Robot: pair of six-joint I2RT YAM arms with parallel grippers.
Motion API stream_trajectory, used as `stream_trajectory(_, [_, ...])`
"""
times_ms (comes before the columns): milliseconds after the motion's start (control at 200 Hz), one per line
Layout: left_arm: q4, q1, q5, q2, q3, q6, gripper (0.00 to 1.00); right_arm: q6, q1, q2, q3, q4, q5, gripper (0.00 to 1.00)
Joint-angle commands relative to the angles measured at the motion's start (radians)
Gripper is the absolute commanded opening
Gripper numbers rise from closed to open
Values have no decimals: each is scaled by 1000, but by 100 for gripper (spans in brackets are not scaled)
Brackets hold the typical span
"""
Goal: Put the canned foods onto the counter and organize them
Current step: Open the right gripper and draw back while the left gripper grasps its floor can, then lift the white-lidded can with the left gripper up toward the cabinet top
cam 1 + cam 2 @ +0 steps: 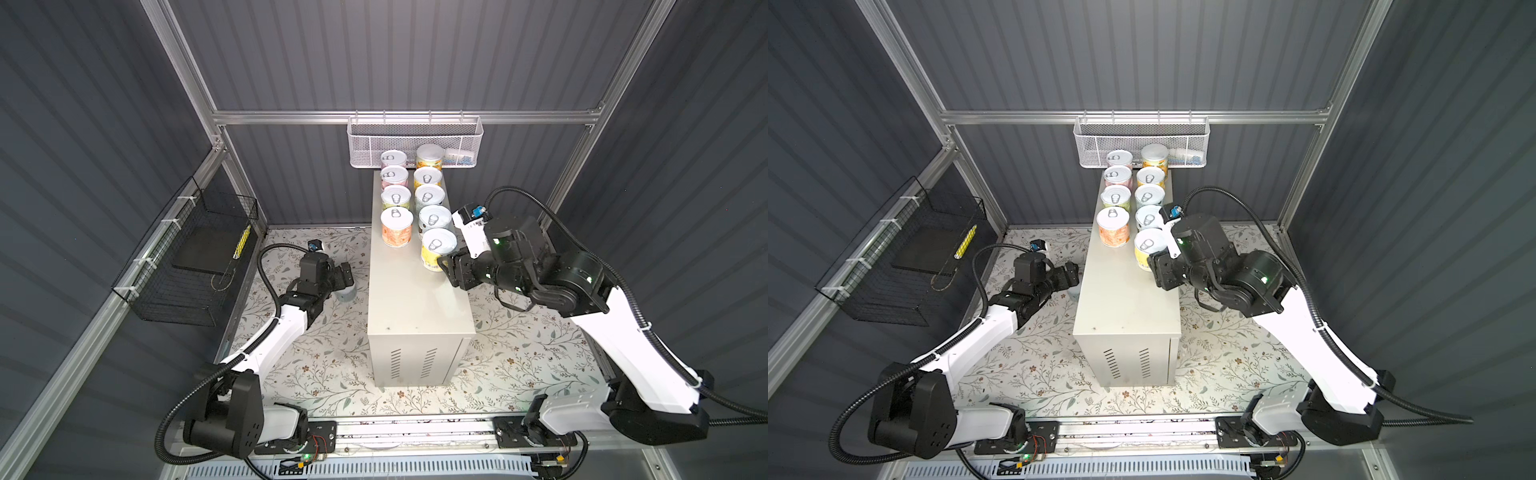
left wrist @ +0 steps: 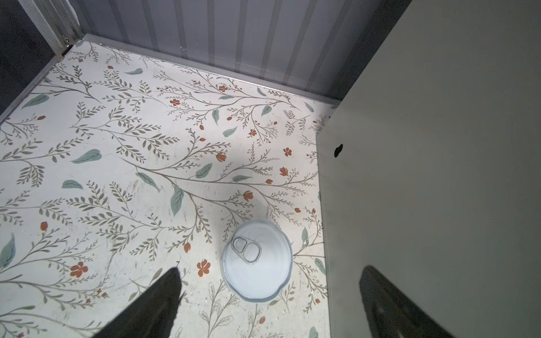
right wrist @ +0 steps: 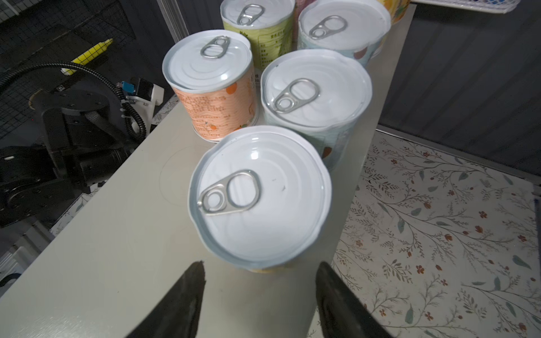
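Several cans stand in two rows on the far half of the cream counter (image 1: 415,299) (image 1: 1125,303) (image 3: 117,234). In both top views the nearest one is a yellow-labelled can (image 1: 437,249) (image 1: 1148,245) (image 3: 260,199) in the right row, beside an orange can (image 1: 397,228) (image 3: 216,96). My right gripper (image 1: 451,266) (image 1: 1158,270) (image 3: 260,263) is open just beside the yellow can, fingers apart from it. One pale blue can (image 1: 345,293) (image 2: 257,260) stands upright on the floral surface against the counter's left side. My left gripper (image 1: 347,276) (image 1: 1069,276) (image 2: 272,268) hovers over it, wide open.
A white mesh basket (image 1: 415,141) hangs on the back wall right behind the rows. A black wire basket (image 1: 187,266) holding a yellow marker (image 1: 242,242) hangs on the left wall. The floral surface (image 1: 332,365) surrounds the counter, whose wall (image 2: 424,175) is close to my left gripper.
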Motion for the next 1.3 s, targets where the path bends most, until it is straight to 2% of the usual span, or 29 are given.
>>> stream_trajectory(0, [-32,-3,-22,-5,-2,1,99,1,-3,-130,-91,127,-80,73])
stream_trajectory(105, [-37,-3,-32,1,-22,-6,99,13,-3,-229,-174,183,-60,82])
stream_trajectory(220, [-5,-3,-43,40,-38,10,99,18,-4,-275,-226,183,-15,90])
stream_trajectory(420, [116,-3,-4,160,-43,32,100,12,-4,-314,-308,233,28,95])
stream_trajectory(640, [148,-3,10,282,-11,29,100,6,-4,-304,-310,238,33,98])
stream_trajectory(1021, [224,-5,43,412,9,27,99,-5,-9,-260,-292,249,27,99])
stream_trajectory(1296, [250,-21,-8,477,25,28,96,-20,-24,-227,-296,258,28,99])
